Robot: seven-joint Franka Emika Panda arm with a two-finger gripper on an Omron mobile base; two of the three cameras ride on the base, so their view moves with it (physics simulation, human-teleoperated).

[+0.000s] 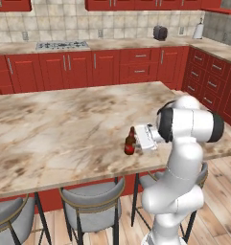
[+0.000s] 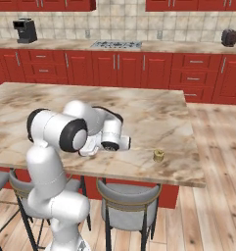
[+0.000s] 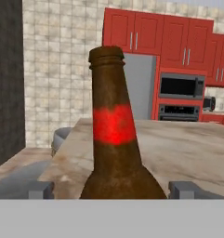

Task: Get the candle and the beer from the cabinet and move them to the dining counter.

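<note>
Marbled beige-brown dining counter [image 1: 64,124] carries the upright dark brown glass beer bottle [image 1: 130,142], the white gripper [image 1: 142,139] just beside it. From the right, a squat tan candle [image 2: 158,155] sits near the counter's edge. Close up, spread fingertips [image 3: 41,189] flank the bottle's red-banded neck, released.

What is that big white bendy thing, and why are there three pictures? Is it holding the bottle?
It is a white robot arm with a pincer for grabbing. Two pictures come from cameras behind it, one on each side. The third comes from a camera on its hand, so the dark brown glass beer bottle with a red band looks huge. That bottle stands upright on the wide beige marbled dining counter. The pincer's tips sit apart on either side of it, so it looks let go. A small squat yellowish candle rests near the counter's edge.
</note>
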